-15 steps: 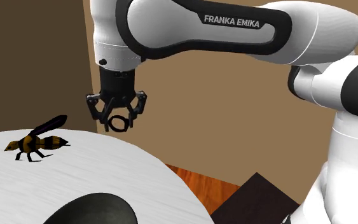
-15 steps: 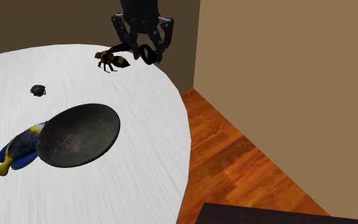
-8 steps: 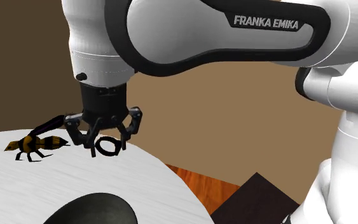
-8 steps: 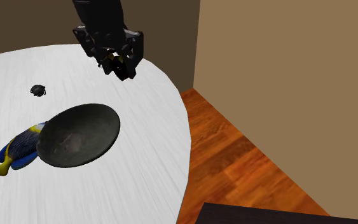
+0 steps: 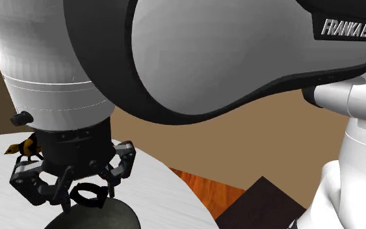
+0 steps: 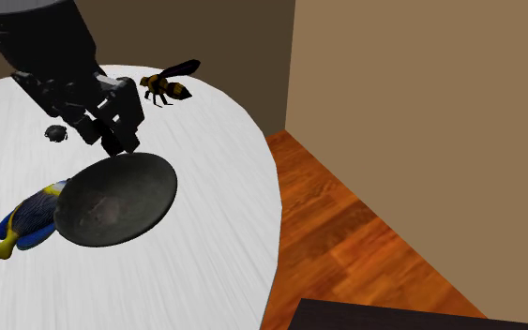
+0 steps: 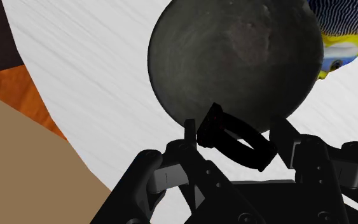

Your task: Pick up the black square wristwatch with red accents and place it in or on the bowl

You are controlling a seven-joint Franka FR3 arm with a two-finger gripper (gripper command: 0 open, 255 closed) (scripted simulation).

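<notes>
Hanging over the rim of the grey bowl (image 7: 234, 57), a black looped wristwatch (image 7: 240, 142) clasped in the claw (image 7: 233, 130).

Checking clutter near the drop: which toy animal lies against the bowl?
The blue-and-yellow fish, tucked against the bowl; the striped wasp stands well apart.

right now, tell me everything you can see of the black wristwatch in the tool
The black wristwatch shows as an all-black closed band loop with a thicker block at one end, probably the case; no red shows. Its material cannot be told. It lies crosswise between the fingers of the black two-finger tool, which clasp it. It touches nothing else and hangs over the rim of the dark grey round bowl.
</notes>
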